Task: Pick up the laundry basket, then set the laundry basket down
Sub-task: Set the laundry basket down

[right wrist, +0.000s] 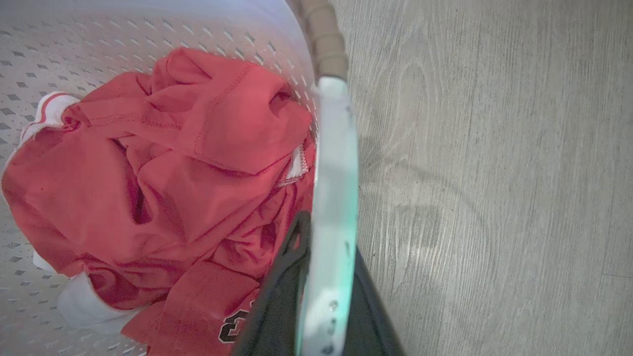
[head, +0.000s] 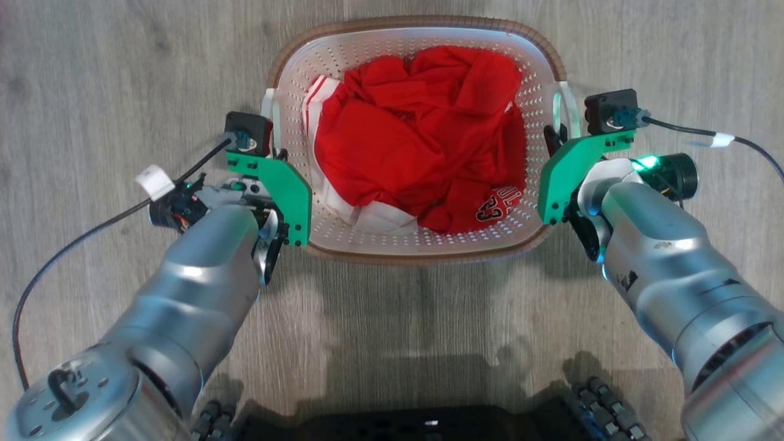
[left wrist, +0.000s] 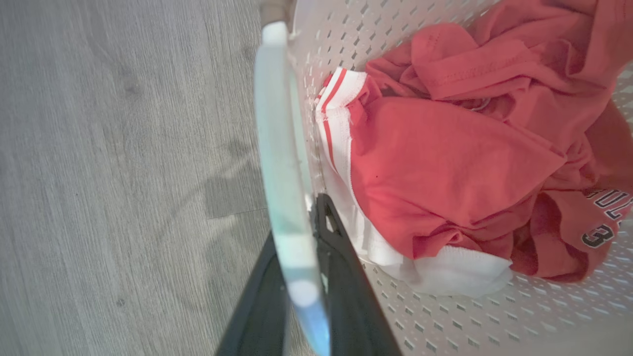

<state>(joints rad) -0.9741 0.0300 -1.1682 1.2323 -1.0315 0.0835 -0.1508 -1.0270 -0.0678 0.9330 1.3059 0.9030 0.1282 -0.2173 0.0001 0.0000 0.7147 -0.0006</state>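
The laundry basket (head: pixel 416 40) is square in front of the robot, with the grey wood floor (head: pixel 122 73) around it, between the two arms and holding a heap of red clothes (head: pixel 422 135). Its longer axis appears to run across the robot from left to right, with a white handle at each end. Both arms are equally near, and each meets its own end. The left handle (left wrist: pixel 277 148) runs lengthwise between the dark fingers (left wrist: pixel 341 257) of the left jaws, one finger outside the basket and one just inside the wall. The left jaws are clamped on it, low on the handle's length. The right jaws mirror this, closed on the right handle (right wrist: pixel 336 148), with the inner finger (right wrist: pixel 282 277) beside the clothes. The left arm (head: pixel 202 257) and right arm (head: pixel 661 245) reach forward and slightly inward, wrists level with the rim and fingers pointing mostly down over the handles. Whether the base rests on the floor or hangs just above it cannot be told. Since the grip is at both ends of the long axis, the coming move probably depends on the arms travelling together and evenly. A lag on one side would tilt the load towards that end.
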